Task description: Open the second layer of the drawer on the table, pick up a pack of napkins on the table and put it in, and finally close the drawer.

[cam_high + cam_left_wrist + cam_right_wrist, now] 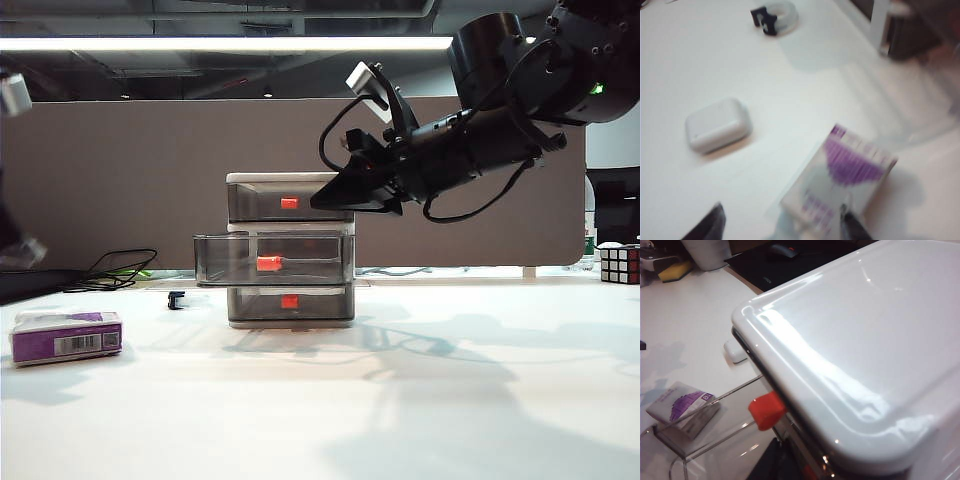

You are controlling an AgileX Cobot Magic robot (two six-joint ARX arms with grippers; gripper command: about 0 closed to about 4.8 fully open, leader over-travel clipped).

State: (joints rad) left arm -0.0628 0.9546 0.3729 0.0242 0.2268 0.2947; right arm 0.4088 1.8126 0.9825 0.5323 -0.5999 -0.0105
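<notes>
The drawer (290, 250) stands mid-table with the second layer (270, 258) pulled out and nothing showing in it. The purple pack of napkins (66, 336) lies flat on the table (400, 400) at the left. In the blurred left wrist view my left gripper (784, 223) is open just above the pack (847, 172), with one corner of the pack between the dark fingertips (707, 227). The left arm is only a blur at the exterior view's left edge. My right gripper (325, 200) looks shut and points at the top drawer's front, over the open layer (700, 440).
A white pebble-like object (717, 125) and a clear tape roll (775, 15) lie near the pack. A Rubik's cube (620, 263) sits far right. Black cables (115, 268) and a small dark clip (177, 298) lie left of the drawer. A brown partition stands behind.
</notes>
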